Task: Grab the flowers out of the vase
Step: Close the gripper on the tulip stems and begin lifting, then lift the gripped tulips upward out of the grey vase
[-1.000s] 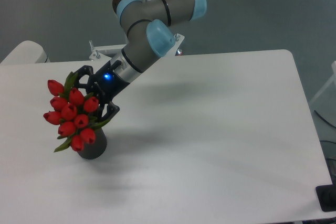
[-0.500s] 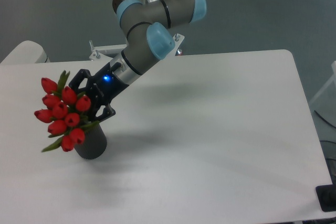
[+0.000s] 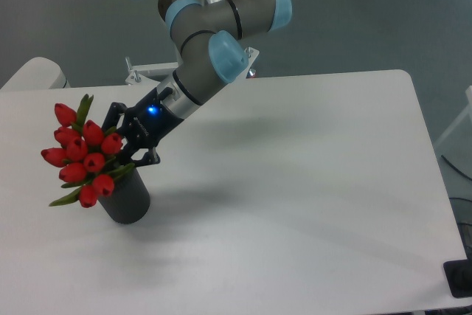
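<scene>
No readable text, brand or label anywhere.

One vase (image 3: 125,198), dark grey cylinder, stands lower left of frame on the bench (image 3: 295,204), casting a soft shadow to its right. One bunch of flowers (image 3: 80,155), left of centre: about ten red tulip buds countable, some overlapping so the exact count is unsure, plus green leaves poking out at top and lower left. The bunch leans to the left, heads out past the vase's left side; stems run down right toward the vase mouth, whether still inside it cannot be told.

One end effector (image 3: 131,140), black, two fingers, closed around the flowers just right of the buds, above the vase. A blue light glows on its body. One arm (image 3: 210,49), grey with light blue joint caps, comes down from top centre of frame toward the lower left.

Bench is white, matte, rounded corners, fills most of the frame. A small metal bracket (image 3: 136,74) sits at its far edge behind the arm. A white rounded object (image 3: 33,73) shows at left edge. A black item (image 3: 459,278) sits at the lower right corner. Beyond the bench, grey-blue floor (image 3: 354,12) across the top.
</scene>
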Tool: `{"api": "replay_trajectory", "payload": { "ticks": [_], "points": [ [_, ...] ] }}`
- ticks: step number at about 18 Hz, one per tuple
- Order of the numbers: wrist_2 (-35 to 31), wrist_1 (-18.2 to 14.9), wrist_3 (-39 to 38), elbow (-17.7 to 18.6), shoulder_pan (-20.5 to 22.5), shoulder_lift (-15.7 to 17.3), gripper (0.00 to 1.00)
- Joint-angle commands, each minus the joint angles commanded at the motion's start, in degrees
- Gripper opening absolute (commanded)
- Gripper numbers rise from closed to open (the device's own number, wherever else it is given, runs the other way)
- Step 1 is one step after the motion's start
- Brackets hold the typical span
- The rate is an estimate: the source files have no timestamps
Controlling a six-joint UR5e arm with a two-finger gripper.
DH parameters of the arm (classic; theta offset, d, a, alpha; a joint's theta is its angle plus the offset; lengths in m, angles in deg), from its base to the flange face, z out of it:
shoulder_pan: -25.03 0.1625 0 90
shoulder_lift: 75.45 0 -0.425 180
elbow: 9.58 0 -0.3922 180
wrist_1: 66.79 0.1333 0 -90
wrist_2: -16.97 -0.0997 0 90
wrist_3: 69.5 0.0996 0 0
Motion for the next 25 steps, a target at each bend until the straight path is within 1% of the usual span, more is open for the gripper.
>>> {"api": "replay_trajectory", "payload": {
  "ticks": [2,8,11,16,20,25],
  "points": [
    [0.0,0.0,0.0,-0.09,0.09,0.0,0.28],
    [0.26,0.0,-0.53,-0.26,0.87,0.17,0.28],
    [2.19,-0.09,-0.96,-0.26,1.4,0.53,0.28],
    [3.78,0.0,-6.31,-2.19,2.11,1.58,0.28],
    [4.65,0.0,-8.34,-2.46,2.11,3.07,0.28],
    [5.36,-0.09,-13.17,-4.83,2.2,3.95,0.28]
  ]
}}
